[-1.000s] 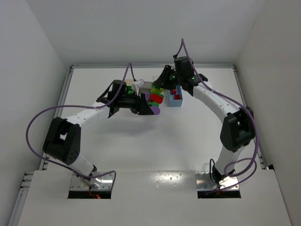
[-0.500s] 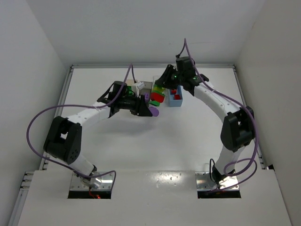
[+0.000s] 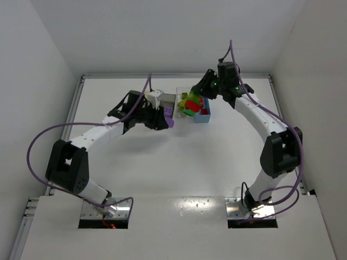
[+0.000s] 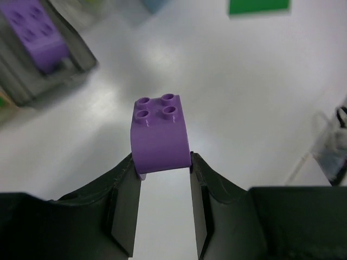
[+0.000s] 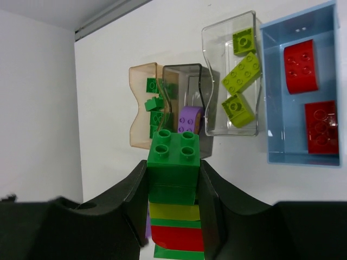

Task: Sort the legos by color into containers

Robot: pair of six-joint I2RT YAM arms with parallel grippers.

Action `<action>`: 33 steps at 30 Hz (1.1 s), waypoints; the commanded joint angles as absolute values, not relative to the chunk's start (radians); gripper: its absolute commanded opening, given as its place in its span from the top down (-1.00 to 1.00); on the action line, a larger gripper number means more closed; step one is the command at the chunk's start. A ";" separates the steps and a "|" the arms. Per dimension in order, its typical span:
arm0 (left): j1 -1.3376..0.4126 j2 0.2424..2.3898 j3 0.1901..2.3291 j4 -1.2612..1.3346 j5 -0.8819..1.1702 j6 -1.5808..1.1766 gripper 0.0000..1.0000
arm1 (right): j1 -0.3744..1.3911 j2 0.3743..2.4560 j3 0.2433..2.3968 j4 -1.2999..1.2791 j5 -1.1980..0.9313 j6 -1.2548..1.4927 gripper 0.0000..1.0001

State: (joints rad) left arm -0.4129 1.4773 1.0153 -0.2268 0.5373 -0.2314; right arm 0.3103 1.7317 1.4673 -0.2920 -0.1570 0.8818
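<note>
Left claw (image 4: 162, 165) clamped tight on a purple curved four-stud plastic brick (image 4: 161, 135), gripped at its lower sides, studs facing away, held in the air over the white counter (image 4: 244, 97). Likely step: drop it into the smoky grey translucent plastic bin (image 5: 184, 89), which already holds a purple brick (image 5: 188, 119). To do it well, centre over that bin and go low between its walls before letting go, since the tan-orange bin (image 5: 142, 108) sits just beside it. Right claw (image 5: 173, 179) clamped on a stuck-together column of green, lime and red bricks (image 5: 173, 162), above the bins.
</note>
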 commanded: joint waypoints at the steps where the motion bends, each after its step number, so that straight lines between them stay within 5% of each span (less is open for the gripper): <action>1: -0.419 1.555 1.172 -0.224 0.333 -0.178 0.76 | 0.295 1.661 1.448 -0.259 -0.149 0.876 1.00; 17: -0.400 1.930 1.615 -0.327 0.089 -0.178 0.33 | 0.232 1.640 1.411 -0.259 -0.167 0.867 1.00; 25: -0.400 2.057 1.718 -0.345 0.040 -0.187 -0.18 | 0.222 1.683 1.448 -0.259 -0.176 0.867 1.00; 30: -0.391 2.054 1.718 -0.345 0.058 -0.208 -0.35 | 0.222 1.692 1.448 -0.259 -0.187 0.876 1.00; 33: -0.365 1.955 1.611 -0.278 0.243 -0.218 -0.35 | 0.222 1.692 1.448 -0.250 -0.187 0.876 1.00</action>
State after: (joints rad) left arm -0.3931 2.0689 1.6630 -0.3439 0.1143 -0.1989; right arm 0.2283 1.6966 1.4082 -0.2916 -0.1688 0.8673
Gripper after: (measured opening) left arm 0.676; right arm 0.369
